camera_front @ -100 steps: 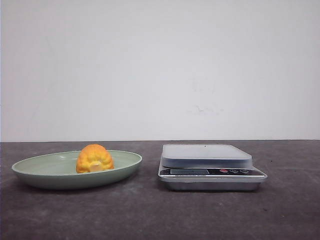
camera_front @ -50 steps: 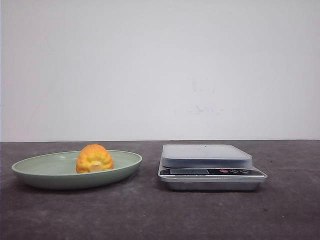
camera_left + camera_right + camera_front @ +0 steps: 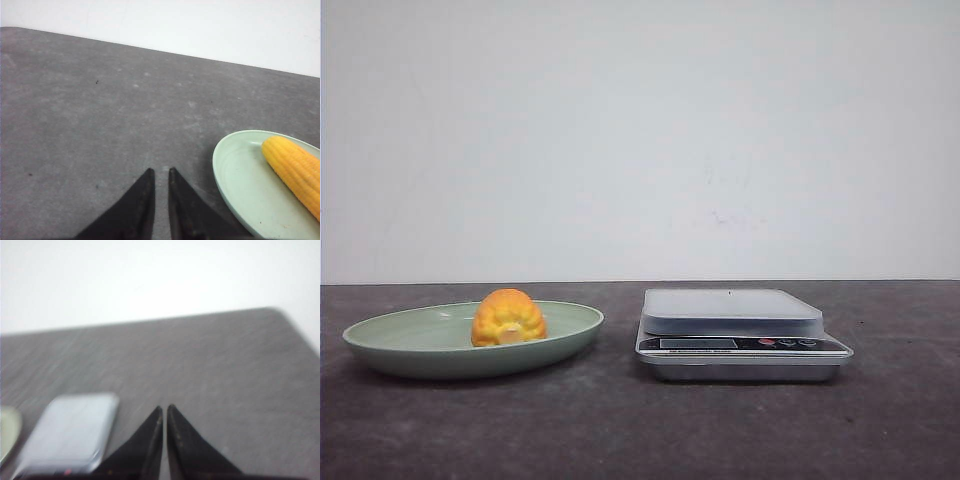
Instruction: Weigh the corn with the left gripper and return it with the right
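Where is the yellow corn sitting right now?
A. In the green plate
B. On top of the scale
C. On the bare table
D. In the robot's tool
A, the corn lies in the green plate, beside the scale, whose top is bare; both tools hold nothing.

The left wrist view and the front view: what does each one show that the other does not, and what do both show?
Only the left wrist view shows the left gripper, its fingers nearly together and holding nothing, beside the plate, and the long ribbed side of the corn.

Only the front view shows the scale, its platform bare, to the right of the plate, and the corn's pale round end. No arm appears there.

Both show the corn lying in the green plate on the dark table with the white wall behind.
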